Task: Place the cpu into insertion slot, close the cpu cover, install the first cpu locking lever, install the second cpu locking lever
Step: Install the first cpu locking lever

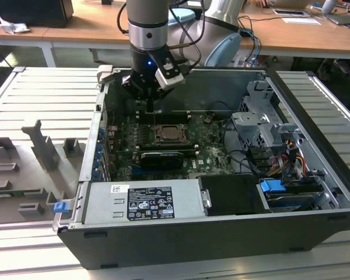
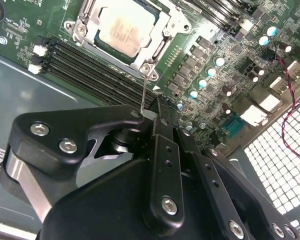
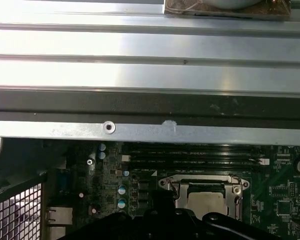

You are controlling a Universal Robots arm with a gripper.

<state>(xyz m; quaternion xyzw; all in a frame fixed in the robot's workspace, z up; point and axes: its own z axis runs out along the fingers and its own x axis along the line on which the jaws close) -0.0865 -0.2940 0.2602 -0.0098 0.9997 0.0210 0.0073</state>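
Note:
The cpu (image 2: 121,29), a pale square chip, lies in the insertion slot (image 1: 166,135) on the green motherboard. The silvery cpu cover (image 2: 162,22) lies flat around it. Both wrist views show the chip (image 3: 206,201) framed by the cover. A thin wire cpu locking lever (image 2: 144,92) rises from the socket's corner up to my black gripper (image 2: 156,111). The fingers are shut, and the lever's upper end meets them at their tips. In the exterior view my gripper (image 1: 150,106) hangs just behind the socket, inside the open computer case.
Long black memory slots (image 2: 90,65) run beside the socket, and a black card (image 1: 157,158) stands in front of it. A power supply (image 1: 143,201) fills the case front, with a drive cage (image 1: 262,122) at the exterior view's right. The case wall (image 3: 150,107) stands close behind my gripper.

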